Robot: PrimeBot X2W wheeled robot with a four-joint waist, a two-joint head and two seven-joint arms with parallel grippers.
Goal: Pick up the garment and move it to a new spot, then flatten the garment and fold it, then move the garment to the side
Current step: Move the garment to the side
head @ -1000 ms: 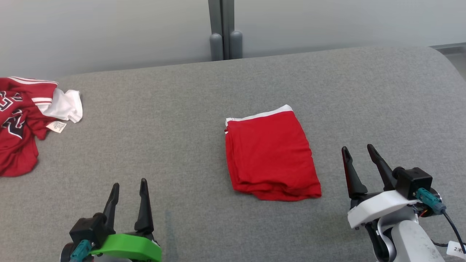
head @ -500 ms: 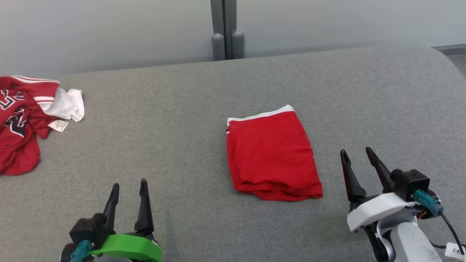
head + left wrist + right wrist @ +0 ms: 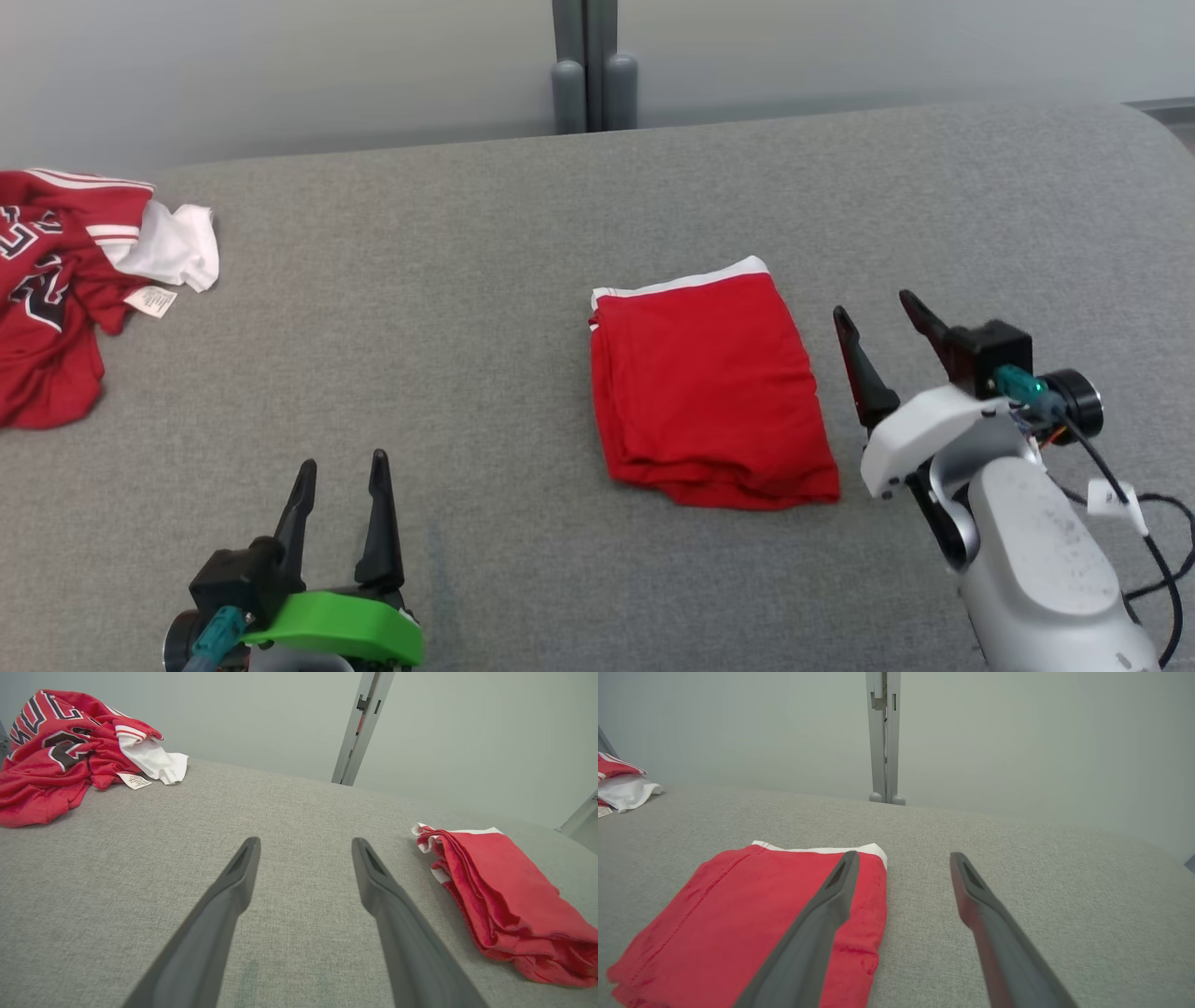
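Observation:
The garment (image 3: pixel 709 383) is red with a white band and lies folded in a neat rectangle in the middle of the grey padded surface (image 3: pixel 420 327). My right gripper (image 3: pixel 873 306) stands open just off its right edge, above the cloth and holding nothing. In the right wrist view the garment (image 3: pixel 738 924) lies under and left of my open right gripper (image 3: pixel 904 855). My left gripper (image 3: pixel 344 459) is open near the front edge, well left of the garment. From the left wrist, the garment (image 3: pixel 504 900) sits off to the right of that gripper (image 3: pixel 304 841).
A crumpled red jersey (image 3: pixel 47 289) with white trim and a label lies at the far left; it is also in the left wrist view (image 3: pixel 60 751). A grey post (image 3: pixel 588 65) stands behind the surface against a pale wall. The surface curves away at the right.
My right gripper has moved forward and slightly left, ending beside the garment's right edge, still open. The head camera has shifted a little. My left gripper has stayed put.

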